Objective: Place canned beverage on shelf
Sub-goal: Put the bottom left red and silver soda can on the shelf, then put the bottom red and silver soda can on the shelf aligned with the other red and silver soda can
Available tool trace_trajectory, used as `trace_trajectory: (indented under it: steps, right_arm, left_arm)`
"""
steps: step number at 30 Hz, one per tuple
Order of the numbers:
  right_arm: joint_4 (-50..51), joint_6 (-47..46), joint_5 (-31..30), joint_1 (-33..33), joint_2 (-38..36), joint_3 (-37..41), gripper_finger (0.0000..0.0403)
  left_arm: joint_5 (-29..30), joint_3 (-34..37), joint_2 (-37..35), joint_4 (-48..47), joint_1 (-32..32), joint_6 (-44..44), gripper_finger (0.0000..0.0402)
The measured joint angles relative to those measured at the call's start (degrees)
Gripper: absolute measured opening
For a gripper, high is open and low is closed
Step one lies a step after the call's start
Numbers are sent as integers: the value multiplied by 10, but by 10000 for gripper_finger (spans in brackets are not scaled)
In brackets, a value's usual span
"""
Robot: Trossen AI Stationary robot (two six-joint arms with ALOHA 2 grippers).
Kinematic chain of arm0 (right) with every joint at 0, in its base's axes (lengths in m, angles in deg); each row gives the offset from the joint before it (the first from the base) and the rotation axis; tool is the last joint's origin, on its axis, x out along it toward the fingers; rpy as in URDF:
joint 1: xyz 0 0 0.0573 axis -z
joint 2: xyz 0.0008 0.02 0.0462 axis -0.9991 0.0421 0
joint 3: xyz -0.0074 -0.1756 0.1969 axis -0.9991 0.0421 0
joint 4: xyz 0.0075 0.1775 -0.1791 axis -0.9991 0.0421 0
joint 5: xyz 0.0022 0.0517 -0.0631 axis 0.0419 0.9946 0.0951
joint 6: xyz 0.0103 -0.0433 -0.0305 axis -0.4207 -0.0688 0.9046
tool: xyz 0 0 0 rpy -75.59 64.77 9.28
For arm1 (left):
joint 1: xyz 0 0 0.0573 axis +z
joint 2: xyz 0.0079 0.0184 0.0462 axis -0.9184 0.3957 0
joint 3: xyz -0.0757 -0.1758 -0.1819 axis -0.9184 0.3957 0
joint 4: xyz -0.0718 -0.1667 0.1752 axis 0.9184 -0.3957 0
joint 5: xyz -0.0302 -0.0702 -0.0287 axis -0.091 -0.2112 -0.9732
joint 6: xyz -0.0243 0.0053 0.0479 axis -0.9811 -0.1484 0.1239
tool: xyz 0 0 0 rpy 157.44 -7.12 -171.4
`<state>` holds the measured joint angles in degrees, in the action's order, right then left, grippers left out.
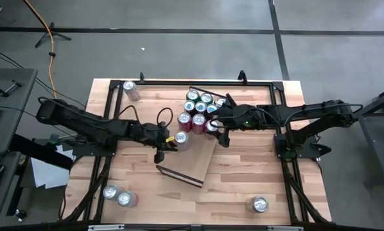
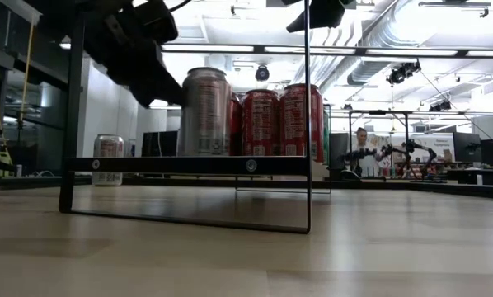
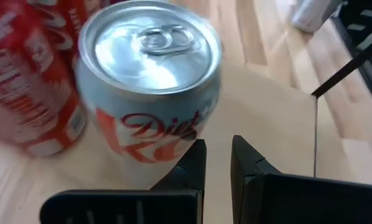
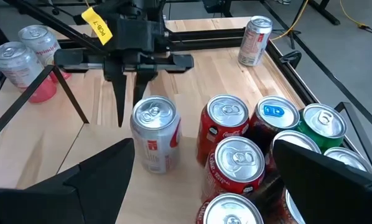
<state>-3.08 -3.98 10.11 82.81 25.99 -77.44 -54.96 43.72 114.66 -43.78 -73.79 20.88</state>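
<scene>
The silver can [image 1: 181,138] stands on the shelf [image 1: 193,168] at seven o'clock of the cluster, and the left gripper [image 1: 164,146], clenched empty just beside it, could topple it by swinging.

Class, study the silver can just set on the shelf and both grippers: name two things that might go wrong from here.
1. The left gripper, shut, sits close to the left of the silver can; a careless withdrawal might tip it.
2. That can stands near the red cans on the shelf; a fall may topple them. The open right gripper hovers farther away.
</scene>
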Motion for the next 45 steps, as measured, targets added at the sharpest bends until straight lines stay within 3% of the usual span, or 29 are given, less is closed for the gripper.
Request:
trace_trajectory:
  steps: [12,24,28,35,37,40,42,45]
  right_arm:
    - [0,-15,0,0,0,0,369]
    - [0,-26,0,0,0,0,369]
    - [9,-32,4,-2,-4,0,369]
    - [168,-148,108,-19,-57,-1,369]
    - [228,-192,156,-34,-74,-1,369]
    - [280,-281,225,-64,-88,-1,369]
    - [286,-354,268,-92,-89,-1,369]
    - [276,-447,344,-145,-82,-1,369]
  left_arm:
    - [-29,0,26,67,12,35,0]
    - [52,0,26,66,24,53,0]
    - [55,0,17,58,26,43,0]
    - [28,0,-92,38,23,-48,0]
    - [63,0,-137,36,20,-66,0]
    - [161,0,-198,40,13,-80,0]
    - [218,0,-232,41,11,-77,0]
    - [258,0,-269,40,11,-64,0]
